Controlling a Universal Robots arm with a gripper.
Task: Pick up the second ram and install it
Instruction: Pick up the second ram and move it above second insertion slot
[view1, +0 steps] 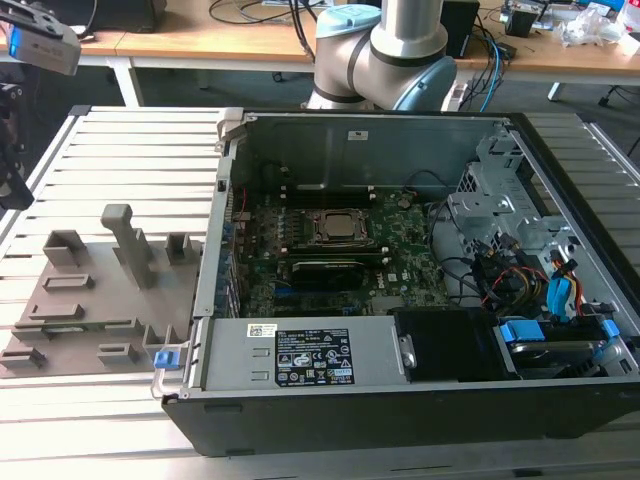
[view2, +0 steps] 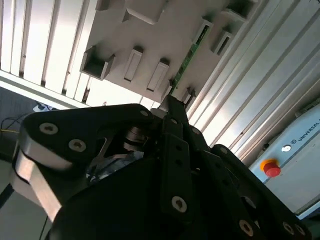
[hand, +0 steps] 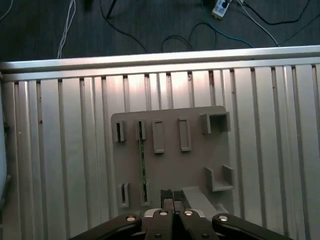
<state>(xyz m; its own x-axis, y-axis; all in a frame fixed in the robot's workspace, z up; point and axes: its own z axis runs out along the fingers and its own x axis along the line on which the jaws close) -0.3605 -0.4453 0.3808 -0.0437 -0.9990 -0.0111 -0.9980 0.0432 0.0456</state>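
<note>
Your gripper (hand: 172, 196) hangs over the grey fixture plate (hand: 200, 150), fingertips pressed together on nothing. In the first wrist view you see the second ram (hand: 142, 160) standing on edge in the plate's slotted holders, near the fingertips but apart from them.

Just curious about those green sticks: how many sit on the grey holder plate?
1. The green stick stands on edge in the grey holder plate, slotted between upright blocks. The tool covers part of the plate, so another could be hidden.
</note>
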